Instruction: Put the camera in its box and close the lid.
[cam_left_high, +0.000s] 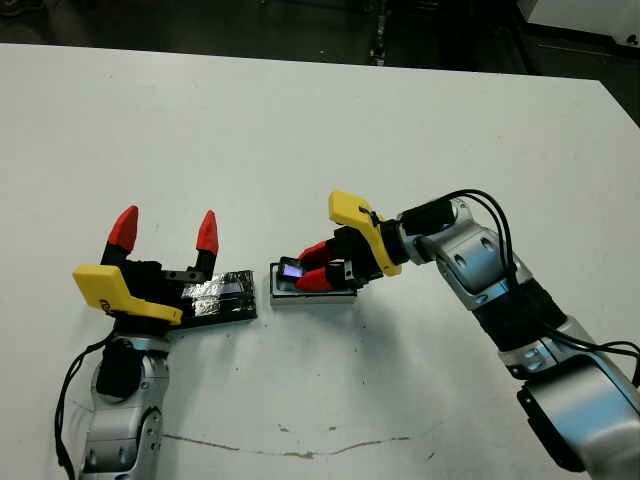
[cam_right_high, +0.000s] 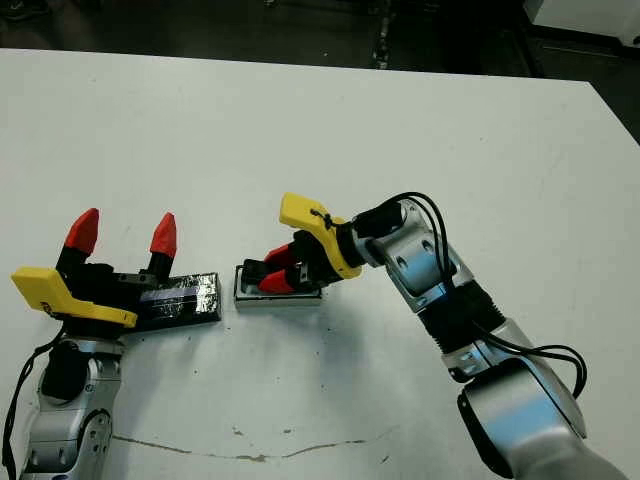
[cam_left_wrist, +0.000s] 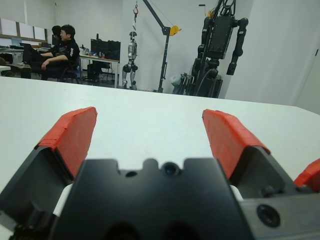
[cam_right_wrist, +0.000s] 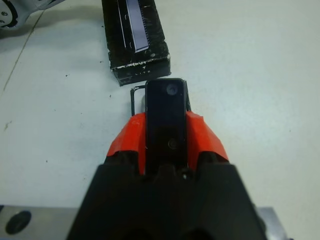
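Observation:
The camera (cam_left_high: 291, 268), a slim black bar with a bluish face, is held between the red fingers of my right gripper (cam_left_high: 312, 266), which is shut on it. It sits low over the small white-walled box (cam_left_high: 320, 297); whether it touches the box floor I cannot tell. In the right wrist view the camera (cam_right_wrist: 166, 112) runs out past the fingertips, with a box corner (cam_right_wrist: 134, 96) showing beside it. The shiny black lid (cam_left_high: 225, 297) lies on the table just left of the box. My left gripper (cam_left_high: 165, 232) stands open at the lid's left end, fingers (cam_left_wrist: 70, 135) pointing up, holding nothing.
The white table (cam_left_high: 300, 120) stretches far behind both arms to a dark floor beyond its back edge. A thin scuff line (cam_left_high: 300, 450) marks the table near me. In the left wrist view, people (cam_left_wrist: 60, 50) sit at desks far off, with robot rigs standing beyond the table.

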